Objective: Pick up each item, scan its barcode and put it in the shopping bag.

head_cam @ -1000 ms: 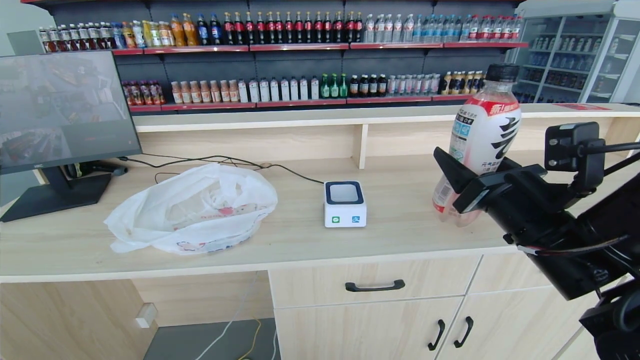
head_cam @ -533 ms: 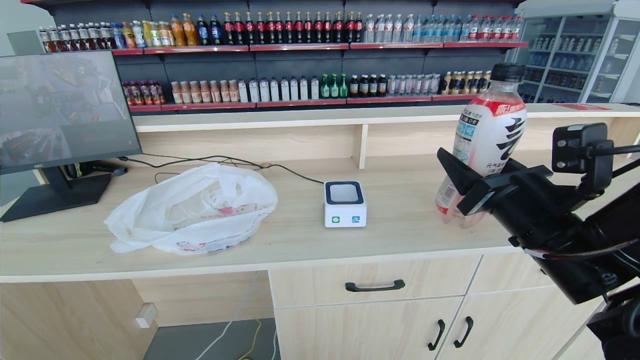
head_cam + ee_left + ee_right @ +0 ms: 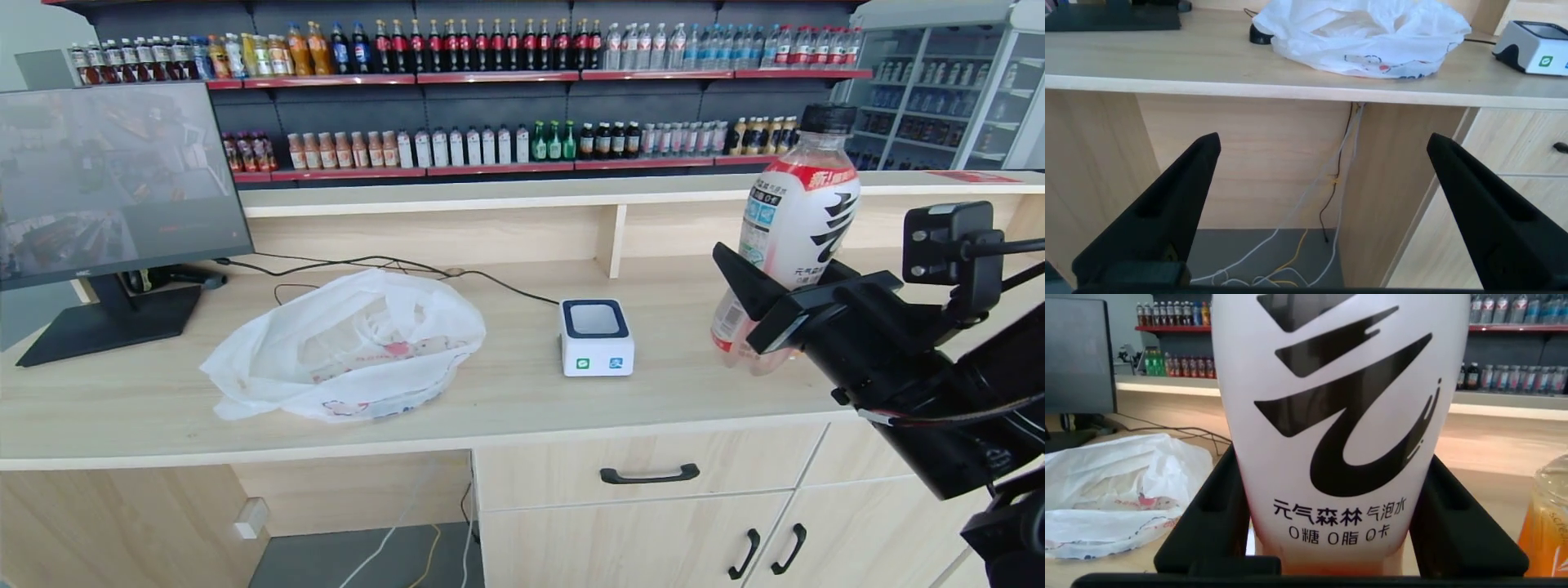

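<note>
Clamping the bottle (image 3: 796, 212) upright, cap up, the right gripper (image 3: 763, 306) held it right of the scanner (image 3: 595, 336), the nearer arm for scanning. The bag (image 3: 351, 347) lay left of the scanner. The left gripper (image 3: 1323, 143) gaped wide and empty, farther left and lower.

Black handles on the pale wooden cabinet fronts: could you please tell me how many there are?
3. One horizontal black handle on the drawer; two vertical handles on the doors below, one beside the other. The right arm may hide more.
</note>
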{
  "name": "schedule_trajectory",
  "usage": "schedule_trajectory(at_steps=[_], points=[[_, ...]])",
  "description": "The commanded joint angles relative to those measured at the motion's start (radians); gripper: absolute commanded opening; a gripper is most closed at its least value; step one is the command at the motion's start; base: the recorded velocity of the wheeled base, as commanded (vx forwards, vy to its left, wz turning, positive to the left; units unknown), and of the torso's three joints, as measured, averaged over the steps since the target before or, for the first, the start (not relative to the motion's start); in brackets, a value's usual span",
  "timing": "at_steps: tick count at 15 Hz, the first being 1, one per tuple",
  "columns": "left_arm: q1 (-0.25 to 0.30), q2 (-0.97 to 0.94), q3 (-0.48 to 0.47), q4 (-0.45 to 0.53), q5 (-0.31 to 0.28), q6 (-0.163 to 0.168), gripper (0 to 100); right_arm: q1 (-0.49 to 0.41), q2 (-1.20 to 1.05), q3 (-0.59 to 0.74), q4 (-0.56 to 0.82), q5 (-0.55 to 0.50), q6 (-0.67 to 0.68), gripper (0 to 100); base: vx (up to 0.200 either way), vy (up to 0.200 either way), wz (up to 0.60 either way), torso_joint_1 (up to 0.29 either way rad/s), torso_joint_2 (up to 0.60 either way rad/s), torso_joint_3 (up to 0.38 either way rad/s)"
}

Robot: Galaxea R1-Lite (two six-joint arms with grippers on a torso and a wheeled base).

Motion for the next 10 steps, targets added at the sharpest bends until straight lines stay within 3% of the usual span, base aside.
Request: schedule_trajectory(at_steps=[1,4,10], points=[[0.000,0.000,0.000,0.000,-0.001,0.000,100,-0.001,-0.002,0.000,-0.001,0.000,0.000,0,0.000,0.200,0.00,-0.007,0.00,0.002],[0.000,0.000,0.000,0.000,-0.001,0.000,100,-0.001,-0.002,0.002,-0.001,0.006,0.036,0,0.000,0.200,0.00,0.004,0.00,0.004],[0.000,0.000,0.000,0.000,-0.001,0.003,100,-0.002,-0.006,0.018,-0.001,0.015,0.040,0,0.000,0.000,0.00,0.000,0.00,0.000]])
